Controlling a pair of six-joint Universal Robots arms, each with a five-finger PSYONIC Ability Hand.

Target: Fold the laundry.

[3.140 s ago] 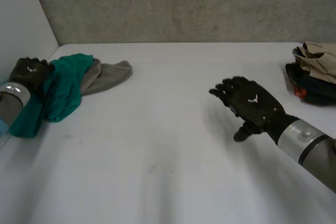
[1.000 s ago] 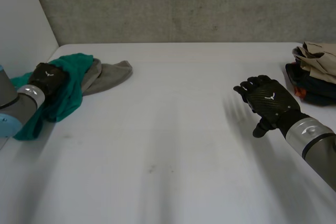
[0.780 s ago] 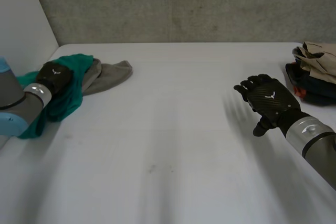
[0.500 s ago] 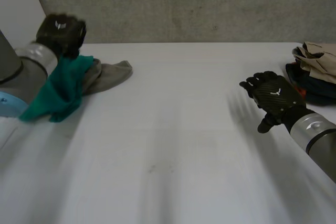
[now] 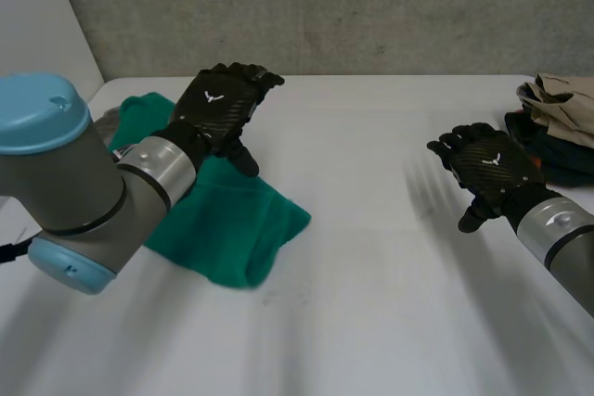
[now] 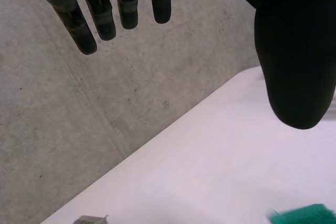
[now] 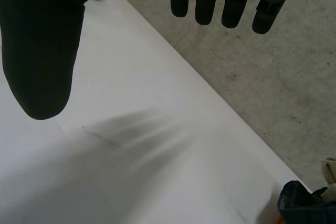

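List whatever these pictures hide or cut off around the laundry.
1. The green cloth: in the head view the left arm covers its left part, so its full shape cannot be told. In the left wrist view the picture edge cuts it off.
2. The stack of clothes: the head view's edge cuts it off, so the number of pieces cannot be told.

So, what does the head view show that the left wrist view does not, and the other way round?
Head view: the back of the left robot hand over the green cloth, the right robot hand open above the table, and a pile of clothes at the table's right edge. Left wrist view: the palm side, with straight fingers and thumb holding nothing. Both: that hand, some green cloth, the white table, the grey wall.
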